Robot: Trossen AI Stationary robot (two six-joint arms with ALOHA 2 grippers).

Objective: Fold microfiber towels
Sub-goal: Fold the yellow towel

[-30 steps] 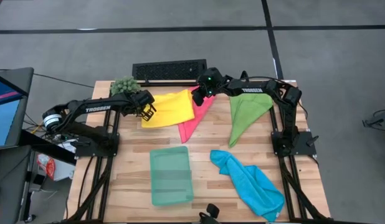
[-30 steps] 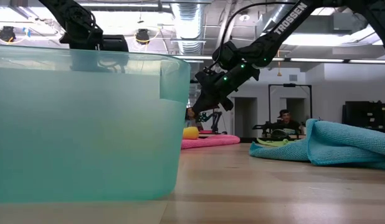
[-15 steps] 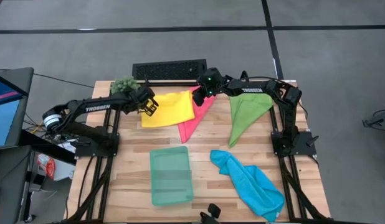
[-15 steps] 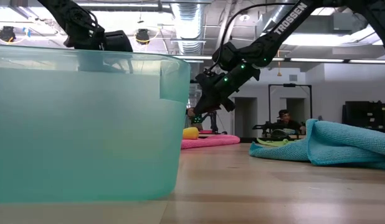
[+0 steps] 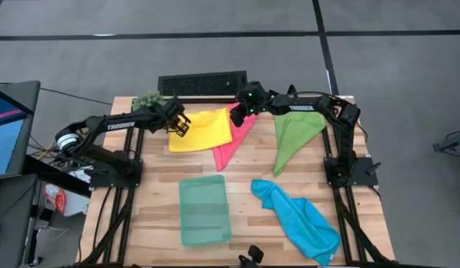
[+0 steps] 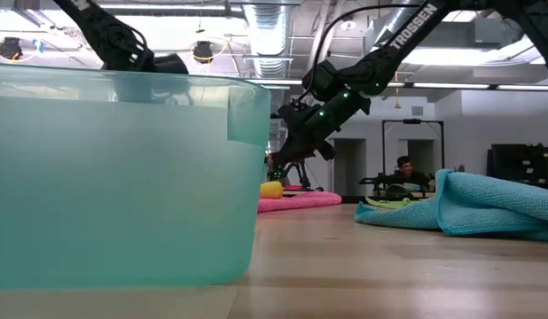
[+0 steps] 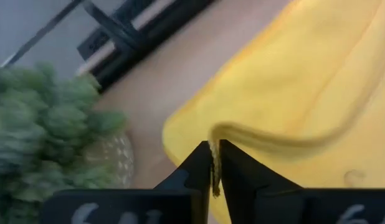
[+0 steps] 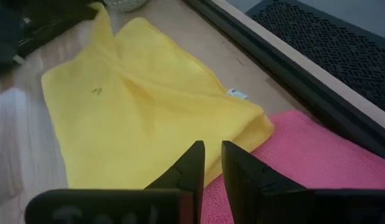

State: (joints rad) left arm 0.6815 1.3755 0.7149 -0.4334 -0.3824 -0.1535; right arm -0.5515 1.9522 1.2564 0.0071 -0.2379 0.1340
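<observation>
Wooden surface [image 5: 245, 186] carrying four towels. Blue towel [image 5: 301, 219] crumpled at near right. Yellow towel [image 5: 204, 130] flat at far middle, overlapping pink towel [image 5: 234, 141]. Green towel [image 5: 293, 134] folded, far right. Left hand [image 5: 179, 125] pinching yellow towel's raised edge. Right hand [image 5: 234, 115] above yellow-pink overlap, fingers narrowly parted, gripping nothing.

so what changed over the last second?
Left gripper, still pinching the yellow towel edge, moved toward the table's far edge, by the plant ball. Right gripper stayed above the yellow/pink overlap. Other towels and tray unchanged.
</observation>
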